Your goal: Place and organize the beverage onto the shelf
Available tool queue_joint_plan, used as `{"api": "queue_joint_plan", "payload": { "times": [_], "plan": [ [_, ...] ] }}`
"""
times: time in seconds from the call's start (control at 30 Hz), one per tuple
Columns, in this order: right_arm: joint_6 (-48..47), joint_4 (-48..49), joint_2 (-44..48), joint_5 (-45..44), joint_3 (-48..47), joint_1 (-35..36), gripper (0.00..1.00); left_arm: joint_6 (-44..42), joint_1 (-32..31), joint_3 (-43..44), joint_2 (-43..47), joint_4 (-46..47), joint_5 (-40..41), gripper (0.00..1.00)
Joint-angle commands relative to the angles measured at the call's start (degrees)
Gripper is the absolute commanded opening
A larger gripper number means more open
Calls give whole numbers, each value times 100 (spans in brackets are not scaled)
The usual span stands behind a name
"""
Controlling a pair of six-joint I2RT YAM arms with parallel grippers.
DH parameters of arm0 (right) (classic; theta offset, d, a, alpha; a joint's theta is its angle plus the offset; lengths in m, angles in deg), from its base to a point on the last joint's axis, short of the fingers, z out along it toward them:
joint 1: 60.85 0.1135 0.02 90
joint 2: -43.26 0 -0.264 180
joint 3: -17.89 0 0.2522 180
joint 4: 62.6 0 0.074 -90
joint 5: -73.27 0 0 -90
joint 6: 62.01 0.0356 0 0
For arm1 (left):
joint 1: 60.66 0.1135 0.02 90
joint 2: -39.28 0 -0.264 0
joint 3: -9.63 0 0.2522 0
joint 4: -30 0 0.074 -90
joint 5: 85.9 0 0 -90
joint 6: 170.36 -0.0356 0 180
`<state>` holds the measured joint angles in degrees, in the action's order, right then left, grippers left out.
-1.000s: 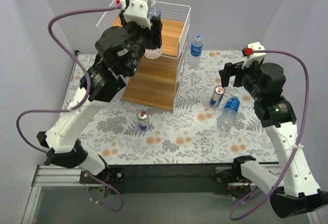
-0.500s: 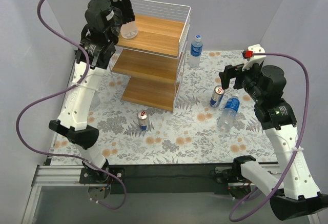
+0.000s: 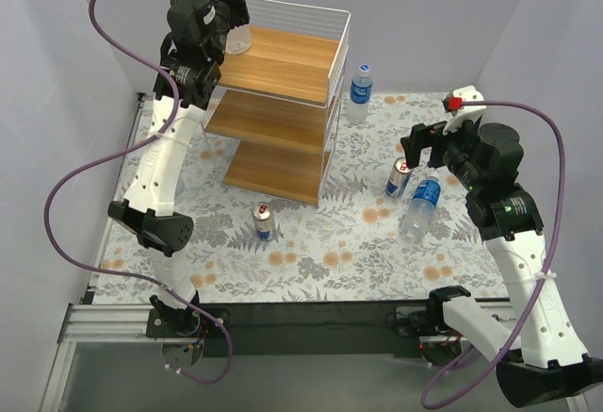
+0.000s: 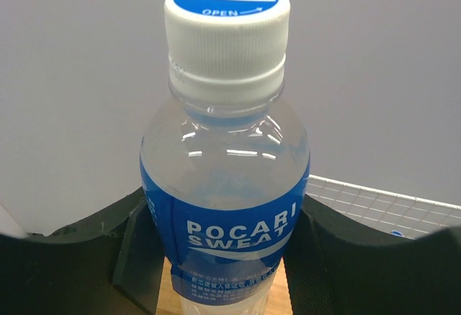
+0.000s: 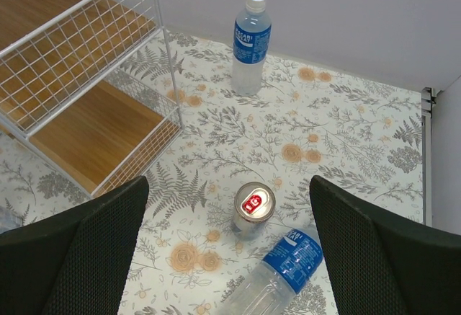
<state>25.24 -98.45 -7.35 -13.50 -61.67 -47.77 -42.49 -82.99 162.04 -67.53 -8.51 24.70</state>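
Nearest the arm bases, the near can point(image 3: 263, 221) stood upright on the floral desk point(image 3: 311, 261), just in front of the lowest board of the shelf point(image 3: 283, 101).

To the right, the lying bottle point(image 3: 420, 206) rested on its side on the desk. Its blue label end pointed toward the far side and its clear body toward the near edge. The second can point(image 5: 253, 208) stood upright just beside that label end, with a red tab on top. Whether the two touched could not be told.

The right end effector point(image 3: 423, 141) hovered above this pair, jaws wide apart and gripping nothing. In the wrist view its fingers point(image 5: 79, 250) framed the can and the lying bottle.

The shelf had three wooden boards in a white wire frame and stood left of centre on the desk, with a wire rail around the top tier. Off its far right corner the upright bottle point(image 5: 251, 41) stood on the desk, cap up, near the back wall and apart from the rack.

Farthest back, the left arm reached up to the far left corner of the top tier. The left end effector point(image 4: 223, 218) was clamped on the held bottle point(image 4: 225, 135), one finger against the blue label on each side. The bottle was upright, its white cap with the blue top uppermost. Wood of the top board showed directly beneath it. Whether the base rested on the board or hung just above it could not be told.
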Motion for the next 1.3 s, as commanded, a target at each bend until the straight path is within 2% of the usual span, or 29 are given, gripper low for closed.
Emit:
{"api": "queue_joint_plan", "payload": {
  "times": [0.0,0.1,0.13,0.27,0.33,0.47,0.73,1.0,1.27],
  "plan": [
    [81,284,60,56,23,-43,98,-367,53,329,-68,550,154,2],
    [90,293,69,47,50,-51,98,-455,53,329,-104,594,207,7],
    [98,284,69,47,58,-60,98,-482,53,312,-95,594,199,15],
    [151,319,69,73,94,-78,98,-500,53,294,-95,603,216,28],
    [169,328,60,82,102,-95,98,-517,53,285,-86,586,234,38],
    [186,380,34,117,120,-104,98,-543,53,259,-86,577,269,48],
    [195,442,7,152,146,-157,98,-754,53,250,-165,691,445,59],
    [213,460,-2,187,155,-192,98,-746,53,277,-192,762,419,75],
    [160,460,34,275,182,-218,98,-658,53,321,-16,805,392,78]
  ]
}}
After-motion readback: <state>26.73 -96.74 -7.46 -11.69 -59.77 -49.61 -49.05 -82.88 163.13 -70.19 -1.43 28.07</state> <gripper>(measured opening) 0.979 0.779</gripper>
